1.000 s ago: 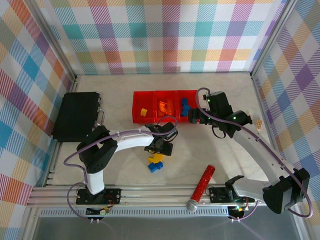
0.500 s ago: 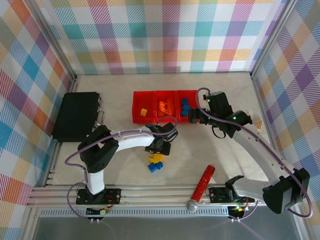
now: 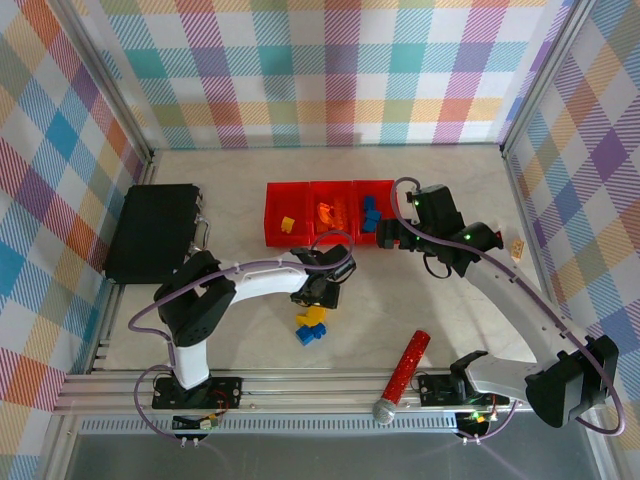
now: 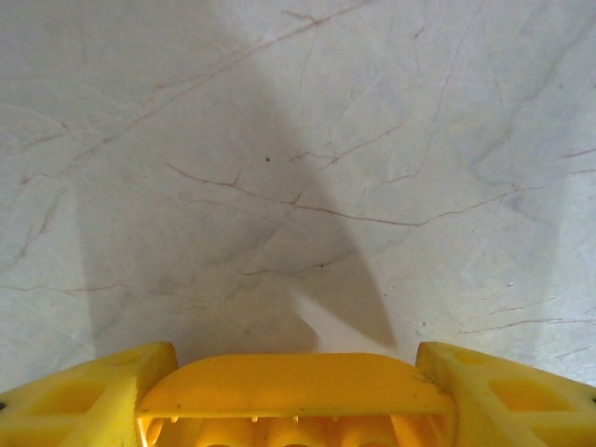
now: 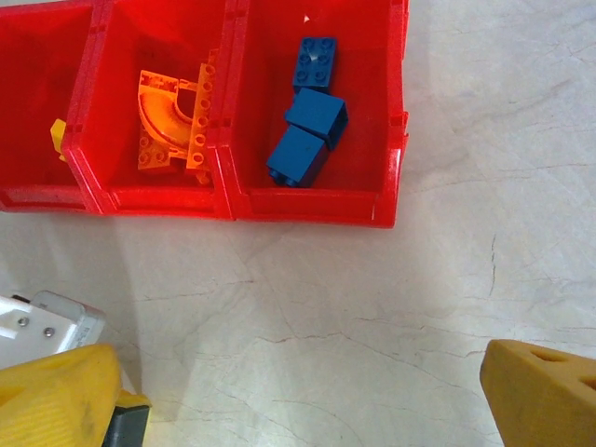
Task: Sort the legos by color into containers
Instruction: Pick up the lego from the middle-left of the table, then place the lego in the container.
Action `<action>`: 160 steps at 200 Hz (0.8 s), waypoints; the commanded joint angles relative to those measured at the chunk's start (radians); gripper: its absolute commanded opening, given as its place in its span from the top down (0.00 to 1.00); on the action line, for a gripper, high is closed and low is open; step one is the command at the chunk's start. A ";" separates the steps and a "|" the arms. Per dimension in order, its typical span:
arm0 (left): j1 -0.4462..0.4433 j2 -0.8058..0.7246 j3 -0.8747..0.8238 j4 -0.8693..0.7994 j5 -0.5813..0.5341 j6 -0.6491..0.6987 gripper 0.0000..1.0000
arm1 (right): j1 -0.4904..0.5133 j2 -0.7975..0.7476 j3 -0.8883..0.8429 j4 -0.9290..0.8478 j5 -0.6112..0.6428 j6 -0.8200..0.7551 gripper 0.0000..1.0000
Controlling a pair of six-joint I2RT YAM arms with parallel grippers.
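The red containers (image 3: 309, 205) stand in a row, the right gripper (image 5: 298, 372) hangs wide apart before the bin holding blue, and the left gripper (image 4: 293, 358) clamps a yellow lego (image 4: 293, 386) on the table (image 4: 298, 140), probably bound next for the leftmost bin

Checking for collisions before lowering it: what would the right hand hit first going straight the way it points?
Probably the bare pale marble-look tabletop, just short of the near wall of the translucent red plastic bins; depth is unclear.
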 commanded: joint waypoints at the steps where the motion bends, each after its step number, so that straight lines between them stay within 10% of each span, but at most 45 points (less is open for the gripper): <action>1: -0.004 -0.085 0.026 -0.022 -0.063 -0.007 0.53 | -0.005 0.001 -0.023 0.020 0.008 0.011 0.01; 160: 0.382 -0.004 0.438 0.042 -0.169 0.253 0.55 | -0.026 -0.061 -0.063 0.009 0.052 -0.008 0.01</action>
